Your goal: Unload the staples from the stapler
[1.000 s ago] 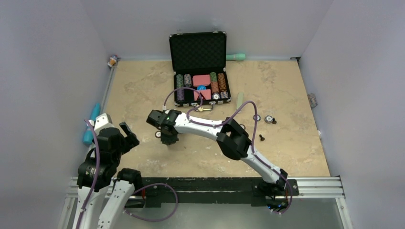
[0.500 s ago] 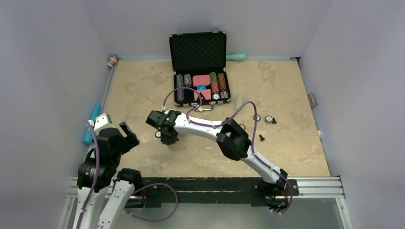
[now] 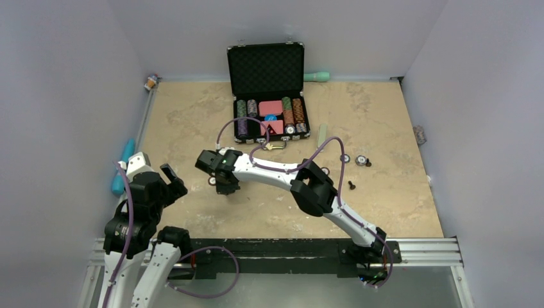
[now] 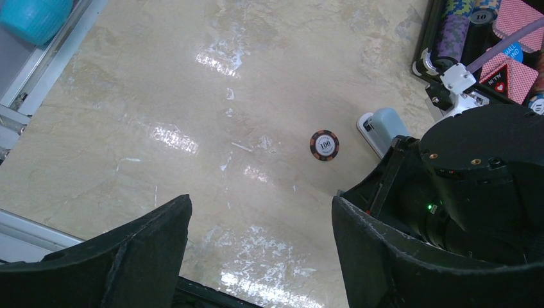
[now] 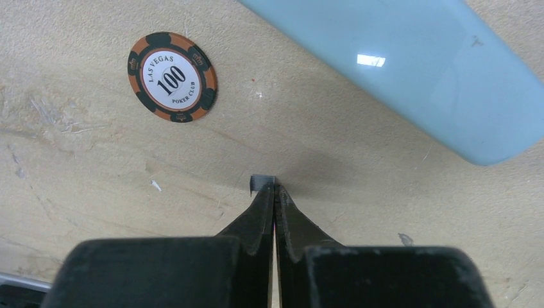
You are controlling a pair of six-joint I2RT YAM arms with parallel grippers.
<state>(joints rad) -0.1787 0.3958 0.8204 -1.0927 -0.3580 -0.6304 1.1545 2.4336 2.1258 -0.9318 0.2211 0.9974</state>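
Observation:
The staples are a tiny grey strip pinched at the very tips of my right gripper, which is shut on them just above the beige table. The stapler is pale blue-grey and lies just beyond, at the upper right of the right wrist view. It also shows in the left wrist view, partly behind the right arm. In the top view the right gripper covers it. My left gripper is open and empty, at the table's near left.
An orange poker chip lies left of the staples, also seen from the top. An open black chip case stands at the back. A padlock, a screw and a teal object lie about.
My right gripper has shifted slightly to the left near the chip. The left arm has not moved.

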